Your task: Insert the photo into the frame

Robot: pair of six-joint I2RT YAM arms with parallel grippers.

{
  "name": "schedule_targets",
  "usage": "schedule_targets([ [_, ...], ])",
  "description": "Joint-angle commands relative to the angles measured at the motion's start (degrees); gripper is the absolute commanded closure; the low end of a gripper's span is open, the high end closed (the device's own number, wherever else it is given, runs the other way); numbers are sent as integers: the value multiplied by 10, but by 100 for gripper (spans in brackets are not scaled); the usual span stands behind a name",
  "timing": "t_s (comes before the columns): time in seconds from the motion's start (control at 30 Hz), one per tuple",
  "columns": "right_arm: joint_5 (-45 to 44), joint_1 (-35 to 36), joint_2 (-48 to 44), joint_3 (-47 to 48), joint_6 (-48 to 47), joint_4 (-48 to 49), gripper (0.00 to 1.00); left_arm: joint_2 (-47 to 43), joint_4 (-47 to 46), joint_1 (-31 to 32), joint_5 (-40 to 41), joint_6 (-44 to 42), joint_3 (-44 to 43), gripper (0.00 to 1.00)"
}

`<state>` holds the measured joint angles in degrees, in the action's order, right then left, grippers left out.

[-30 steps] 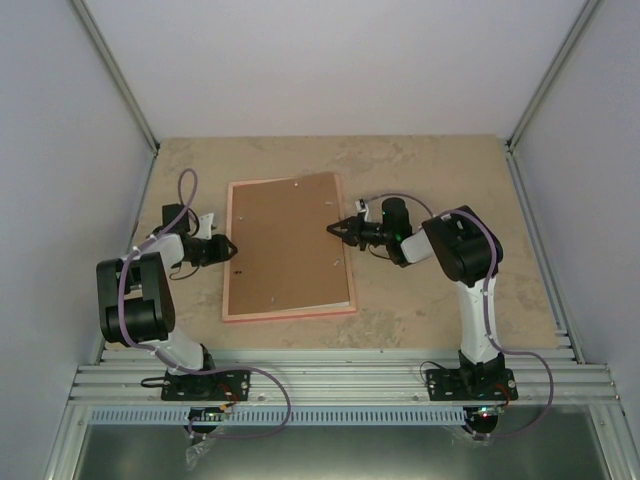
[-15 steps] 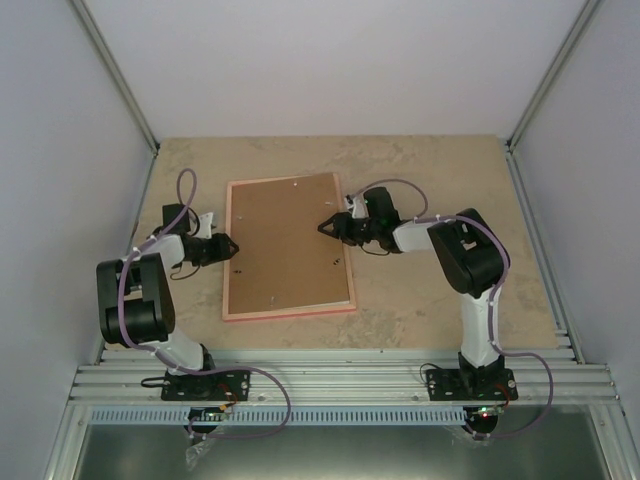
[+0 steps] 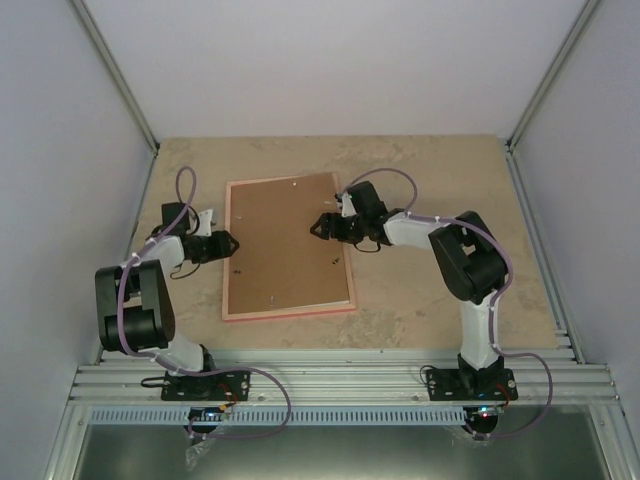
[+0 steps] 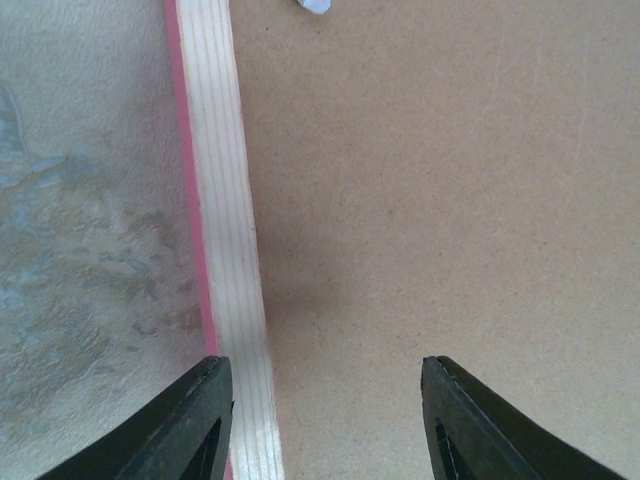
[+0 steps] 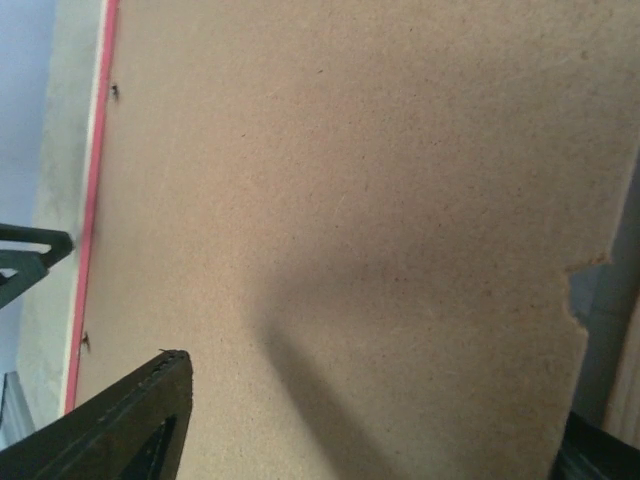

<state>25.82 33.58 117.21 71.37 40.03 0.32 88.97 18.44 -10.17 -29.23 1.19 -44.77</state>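
Top external: backing board (image 3: 285,245) fills the frame (image 3: 290,313).

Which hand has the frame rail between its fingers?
The left hand: its wrist view shows the frame rail just inside one finger. The right hand is over the backing board.

soft even light; right wrist view blurry, shadow across board (image 5: 350,150) within frame (image 4: 225,200).

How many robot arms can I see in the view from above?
2. The left arm reaches to the left edge of the frame; the right arm reaches over the brown board from the right. None seems hidden.
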Motion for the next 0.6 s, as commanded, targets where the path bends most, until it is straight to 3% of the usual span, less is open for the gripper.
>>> schedule_targets([
  [0.0, -54, 5, -30, 10, -33, -68, 14, -20, -12, 3, 4, 3, 4, 45],
  [0.03, -60, 5, -36, 9, -37, -71, 4, -22, -13, 2, 6, 4, 5, 45],
  [0.07, -64, 6, -40, 9, -41, -76, 3, -24, -14, 3, 8, 4, 6, 45],
  [0.57, -77, -16, -87, 15, -183, -129, 2, -59, -16, 3, 40, -10, 4, 41],
])
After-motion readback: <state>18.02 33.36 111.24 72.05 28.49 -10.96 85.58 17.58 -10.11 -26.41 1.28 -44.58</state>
